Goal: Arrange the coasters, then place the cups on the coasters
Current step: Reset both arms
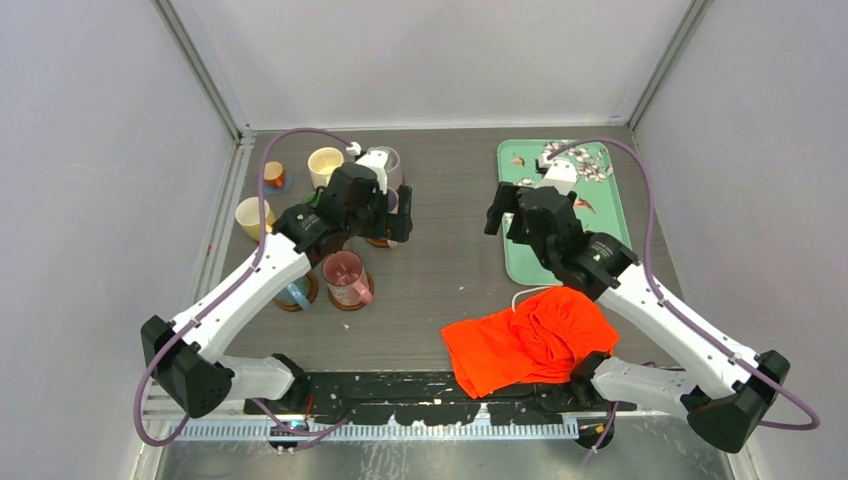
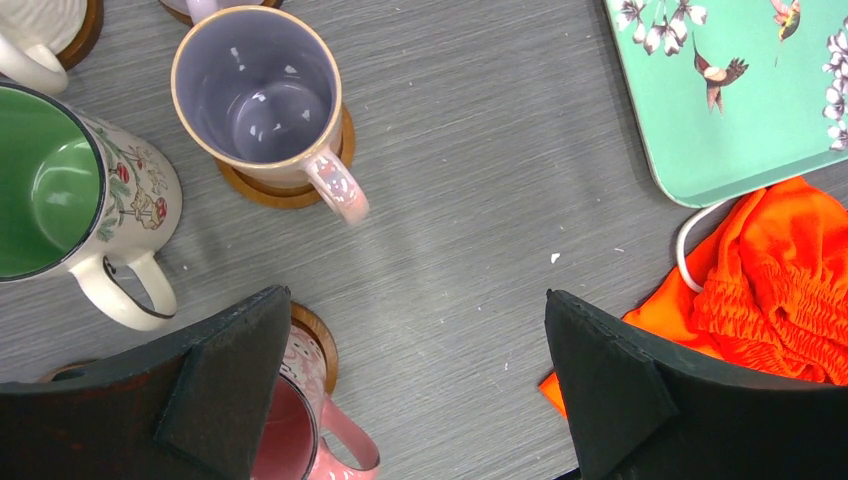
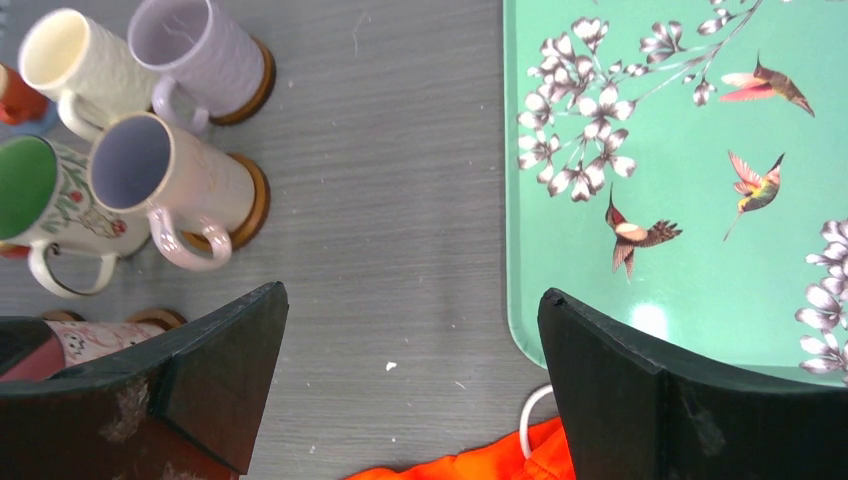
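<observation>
Over the grey wood-grain table (image 1: 450, 260) both arms reach forward, wrists bent down: left gripper (image 2: 417, 300) hangs splayed and empty above handled mugs (image 2: 255, 95) on round brown wooden coasters (image 2: 265, 190) at left, right gripper (image 3: 413, 295) likewise splayed, empty, beside the teal floral tray (image 3: 680, 150).

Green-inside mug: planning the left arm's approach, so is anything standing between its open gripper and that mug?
Nothing lies directly between them. The left gripper hangs open over bare table. Two neighbours crowd the green-inside mug: the lilac-inside mug on its coaster, and the pink-maroon mug partly behind one finger.
</observation>
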Controlling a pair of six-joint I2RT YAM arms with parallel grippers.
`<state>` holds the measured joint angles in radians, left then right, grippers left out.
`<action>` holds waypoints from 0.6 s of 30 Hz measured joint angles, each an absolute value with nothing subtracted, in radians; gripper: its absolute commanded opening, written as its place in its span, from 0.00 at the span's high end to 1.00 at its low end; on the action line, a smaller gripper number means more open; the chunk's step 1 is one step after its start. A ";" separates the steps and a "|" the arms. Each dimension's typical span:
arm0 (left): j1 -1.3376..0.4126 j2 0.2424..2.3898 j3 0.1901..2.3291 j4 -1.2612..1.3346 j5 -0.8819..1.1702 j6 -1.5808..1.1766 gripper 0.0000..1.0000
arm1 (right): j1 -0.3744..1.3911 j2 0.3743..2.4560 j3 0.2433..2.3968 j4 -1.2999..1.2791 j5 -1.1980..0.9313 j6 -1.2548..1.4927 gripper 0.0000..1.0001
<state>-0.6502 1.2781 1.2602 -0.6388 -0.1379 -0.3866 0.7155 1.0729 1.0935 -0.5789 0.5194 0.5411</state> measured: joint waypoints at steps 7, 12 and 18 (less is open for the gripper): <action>-0.653 1.275 1.246 -0.628 -0.141 -0.381 0.00 | 0.715 1.037 1.083 -0.540 0.542 0.551 0.00; -0.653 1.253 1.222 -0.625 -0.156 -0.381 0.00 | 0.715 1.037 1.077 -0.533 0.541 0.557 0.00; -0.653 1.233 1.221 -0.625 -0.175 -0.380 0.00 | 0.715 1.042 1.077 -0.521 0.540 0.561 0.00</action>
<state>-0.6529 1.2327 1.2205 -0.6247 -0.1753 -0.3801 0.7151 1.0416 1.0767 -0.5213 0.5404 0.5610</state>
